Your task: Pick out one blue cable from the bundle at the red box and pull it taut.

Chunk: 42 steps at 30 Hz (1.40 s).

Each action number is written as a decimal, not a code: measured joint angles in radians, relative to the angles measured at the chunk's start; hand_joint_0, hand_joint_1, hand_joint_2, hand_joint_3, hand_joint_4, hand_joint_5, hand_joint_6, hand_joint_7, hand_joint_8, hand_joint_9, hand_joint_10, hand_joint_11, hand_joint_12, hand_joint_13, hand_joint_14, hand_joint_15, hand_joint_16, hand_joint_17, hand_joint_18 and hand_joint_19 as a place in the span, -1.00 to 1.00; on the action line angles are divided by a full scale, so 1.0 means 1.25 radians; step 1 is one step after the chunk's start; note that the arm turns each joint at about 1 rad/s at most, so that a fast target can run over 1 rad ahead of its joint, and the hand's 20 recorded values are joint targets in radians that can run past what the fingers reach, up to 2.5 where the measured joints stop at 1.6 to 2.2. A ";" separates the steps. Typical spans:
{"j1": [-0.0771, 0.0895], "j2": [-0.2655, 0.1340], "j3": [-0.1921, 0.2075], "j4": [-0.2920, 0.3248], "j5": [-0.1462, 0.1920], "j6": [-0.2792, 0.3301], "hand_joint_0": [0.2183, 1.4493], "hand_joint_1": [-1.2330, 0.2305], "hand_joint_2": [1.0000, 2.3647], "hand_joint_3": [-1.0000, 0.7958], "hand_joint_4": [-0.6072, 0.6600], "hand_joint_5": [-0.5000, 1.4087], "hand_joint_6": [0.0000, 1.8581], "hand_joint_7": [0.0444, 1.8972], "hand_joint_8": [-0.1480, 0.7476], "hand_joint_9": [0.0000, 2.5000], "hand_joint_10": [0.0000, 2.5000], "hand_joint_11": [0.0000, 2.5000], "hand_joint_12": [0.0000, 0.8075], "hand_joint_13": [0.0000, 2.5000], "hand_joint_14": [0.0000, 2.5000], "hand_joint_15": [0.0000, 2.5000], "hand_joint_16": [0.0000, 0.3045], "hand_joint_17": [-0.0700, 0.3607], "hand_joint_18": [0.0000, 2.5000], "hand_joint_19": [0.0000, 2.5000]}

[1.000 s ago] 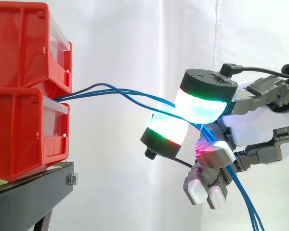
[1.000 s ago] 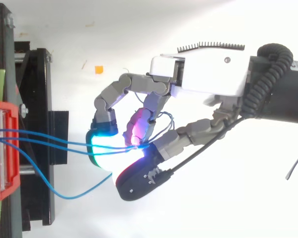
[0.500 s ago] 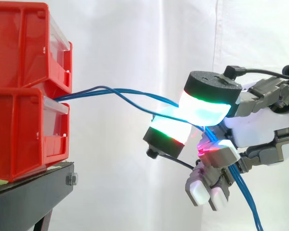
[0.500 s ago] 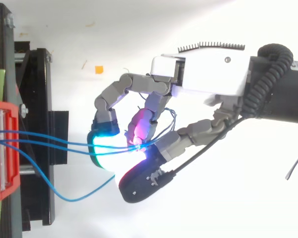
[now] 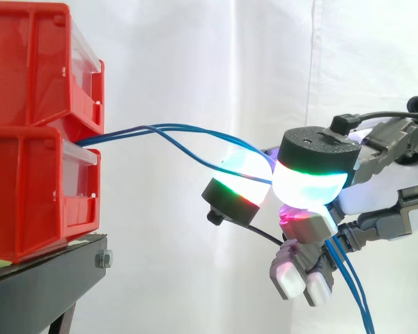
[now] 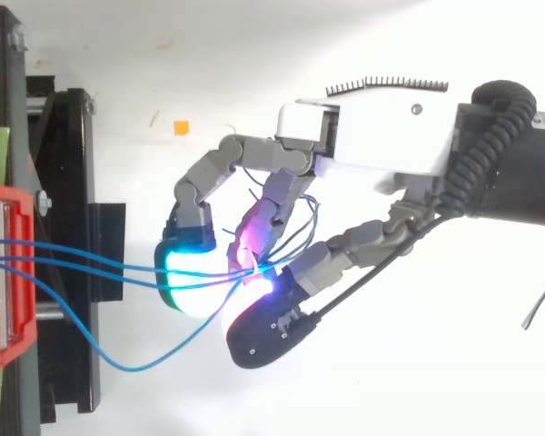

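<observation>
1. The blue cables (image 5: 136,129) come out of the front of the red bins (image 5: 28,160), between the upper and lower bin.
2. Farther from the bins, they arc loosely.
3. Well clear of the bins, the hand (image 6: 381,136) pinches them between curled glowing pads (image 5: 310,189).

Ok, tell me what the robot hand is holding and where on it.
The robot hand pinches the blue cables between its glowing pads, partway along their length, well out from the red bins they run from.
</observation>
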 measured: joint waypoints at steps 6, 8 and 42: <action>0.000 0.000 0.000 0.000 0.000 0.000 -0.03 -0.56 -1.00 -0.44 -0.31 -0.68 0.04 -0.13 -0.23 -0.08 -0.98 -0.27 -0.21 -0.25 -0.99 -0.66 -0.73 -0.25 -0.28 -0.67; 0.000 0.000 0.000 0.000 0.000 0.000 -0.13 -0.57 -1.00 -0.44 -0.28 -0.68 0.04 -0.17 -0.22 -0.08 -0.98 -0.27 -0.20 -0.25 -0.99 -0.66 -0.73 -0.24 -0.27 -0.68; 0.000 0.000 0.000 0.000 0.000 0.000 -0.34 -0.21 -0.98 -0.28 -0.14 -0.64 -0.01 -0.12 -0.06 0.00 -0.98 -0.27 -0.12 -0.21 -0.99 -0.63 -0.70 -0.19 -0.26 -0.57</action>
